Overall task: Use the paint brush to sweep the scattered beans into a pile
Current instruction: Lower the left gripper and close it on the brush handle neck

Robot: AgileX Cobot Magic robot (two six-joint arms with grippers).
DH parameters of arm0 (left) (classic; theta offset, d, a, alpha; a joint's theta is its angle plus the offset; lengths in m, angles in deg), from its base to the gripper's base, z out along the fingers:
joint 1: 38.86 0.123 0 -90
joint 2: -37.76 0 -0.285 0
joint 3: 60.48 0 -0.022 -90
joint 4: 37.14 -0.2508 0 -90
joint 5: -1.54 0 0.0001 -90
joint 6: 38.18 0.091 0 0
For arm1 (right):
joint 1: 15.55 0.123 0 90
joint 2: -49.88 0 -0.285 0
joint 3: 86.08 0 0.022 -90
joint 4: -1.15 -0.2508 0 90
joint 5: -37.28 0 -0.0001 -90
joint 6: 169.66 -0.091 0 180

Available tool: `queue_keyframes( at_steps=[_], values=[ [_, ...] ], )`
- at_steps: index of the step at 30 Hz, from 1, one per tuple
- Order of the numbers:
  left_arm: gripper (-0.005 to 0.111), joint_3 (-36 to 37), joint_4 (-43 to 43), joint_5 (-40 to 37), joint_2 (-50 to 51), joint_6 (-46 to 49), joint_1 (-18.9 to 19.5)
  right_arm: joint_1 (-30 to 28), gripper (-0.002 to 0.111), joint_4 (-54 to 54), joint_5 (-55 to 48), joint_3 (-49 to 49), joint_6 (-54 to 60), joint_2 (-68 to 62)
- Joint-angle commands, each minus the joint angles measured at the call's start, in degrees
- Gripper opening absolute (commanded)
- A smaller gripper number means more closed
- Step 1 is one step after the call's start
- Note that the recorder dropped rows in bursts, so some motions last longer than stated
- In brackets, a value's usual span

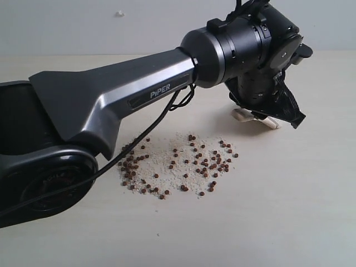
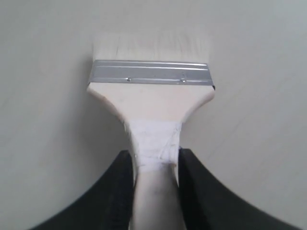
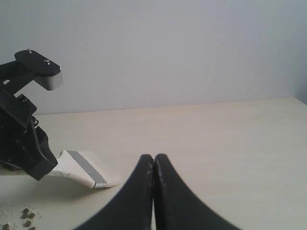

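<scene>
The beans (image 1: pixel 178 164) lie scattered in a loose patch mixed with pale crumbs at the middle of the table; a few show in the right wrist view (image 3: pixel 26 216). My left gripper (image 1: pixel 278 114) (image 2: pixel 154 163) is shut on the handle of the paint brush (image 2: pixel 151 103), just behind its tape-wrapped neck. The brush (image 1: pixel 253 115) (image 3: pixel 81 170) is tilted down, its whitish bristles at the table just beyond the far right of the beans. No compact pile shows. My right gripper (image 3: pixel 154 157) is shut and empty, well above the table to the right of the brush.
The left arm's grey link (image 1: pixel 111 94) stretches from the left over the far-left edge of the bean patch, with a black cable (image 1: pixel 167 111) hanging under it. The pale table (image 1: pixel 278 211) runs back to a plain wall.
</scene>
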Motion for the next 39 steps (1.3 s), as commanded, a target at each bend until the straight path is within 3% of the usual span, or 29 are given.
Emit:
queue_keyframes(
  at_steps=[1,9,32,39],
  values=[
    [0.0,0.2,-0.5,-1.7,-0.7,0.5,-0.2,-0.3,0.0,0.4,0.7,-0.3,0.1,0.4],
    [0.0,0.2,3.7,-2.2,-0.3,2.2,-0.2,-0.3,0.0,0.4,0.7,-0.3,0.1,0.4],
    [0.0,0.2,3.7,-4.5,-0.3,3.3,-0.2,-0.3,0.0,0.4,0.9,-0.3,0.1,0.4],
    [0.0,0.2,3.7,-4.6,-0.3,3.3,-0.2,-0.3,0.0,-2.2,7.6,-0.3,-0.5,-0.1]
  ],
)
